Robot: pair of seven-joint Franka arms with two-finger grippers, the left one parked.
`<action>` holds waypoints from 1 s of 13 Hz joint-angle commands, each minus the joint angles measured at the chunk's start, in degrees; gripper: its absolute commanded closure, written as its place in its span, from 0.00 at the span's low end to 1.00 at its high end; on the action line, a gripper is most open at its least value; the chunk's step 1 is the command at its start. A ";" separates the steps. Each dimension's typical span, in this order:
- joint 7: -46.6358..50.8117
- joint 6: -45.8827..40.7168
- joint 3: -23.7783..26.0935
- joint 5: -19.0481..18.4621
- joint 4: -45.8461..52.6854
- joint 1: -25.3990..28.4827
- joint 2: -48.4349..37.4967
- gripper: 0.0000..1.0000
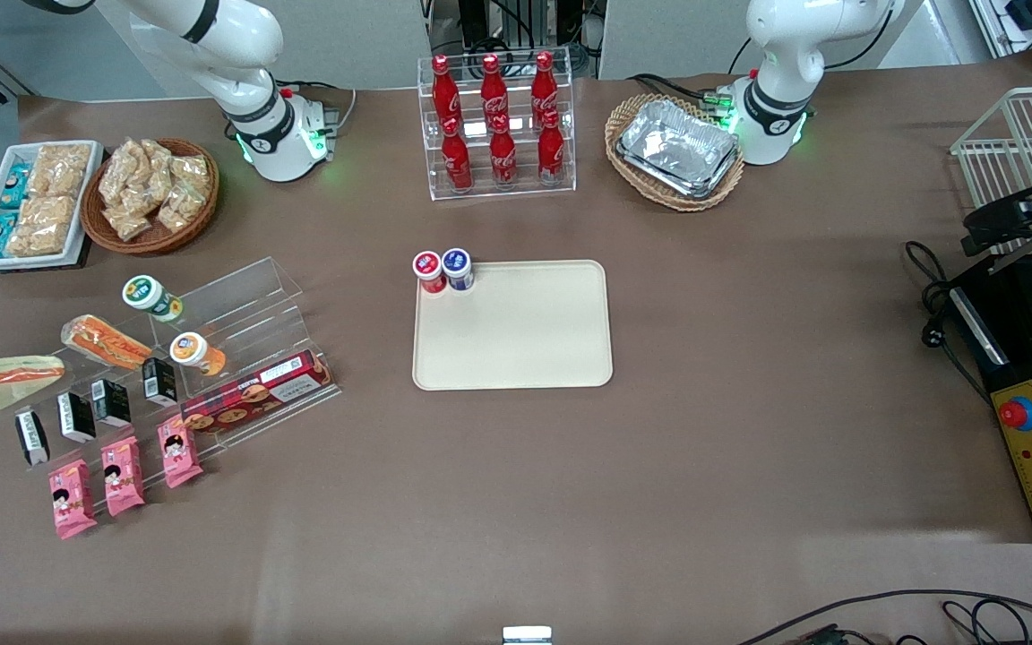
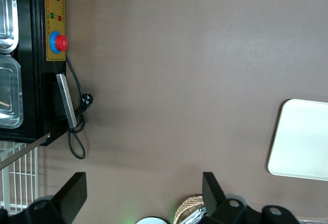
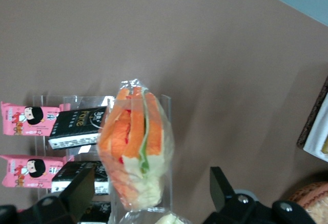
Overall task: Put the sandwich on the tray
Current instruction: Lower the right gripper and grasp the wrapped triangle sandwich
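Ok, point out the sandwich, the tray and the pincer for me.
sandwich (image 3: 134,149): right wrist view, orange filling face.
tray (image 1: 525,336): front view, bare middle of its floor.
pincer (image 3: 148,198): right wrist view, midway between fingertips, just above the sandwich.

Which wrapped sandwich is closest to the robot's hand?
The triangular sandwich with orange and green layers: the open end effector hangs over it. The roll lies nearer the tray.

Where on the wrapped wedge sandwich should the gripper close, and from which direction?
Probably across the sandwich at mid-length, from above, one finger on each flat bread face. It lies at the working arm's end of the table with its filling edge up, so the bread faces are the broad parallel sides. The gripper is open, hovering above it with a finger to each side.
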 commanded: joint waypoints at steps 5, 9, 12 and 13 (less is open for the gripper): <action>-3.71 1.42 0.27 3.69 1.39 0.00 2.29 0.00; -4.69 3.53 0.18 3.87 1.30 -0.09 4.04 0.00; -6.79 3.62 0.09 3.96 1.30 -0.18 4.66 0.00; -6.97 3.62 0.09 3.87 1.39 -0.18 4.75 0.00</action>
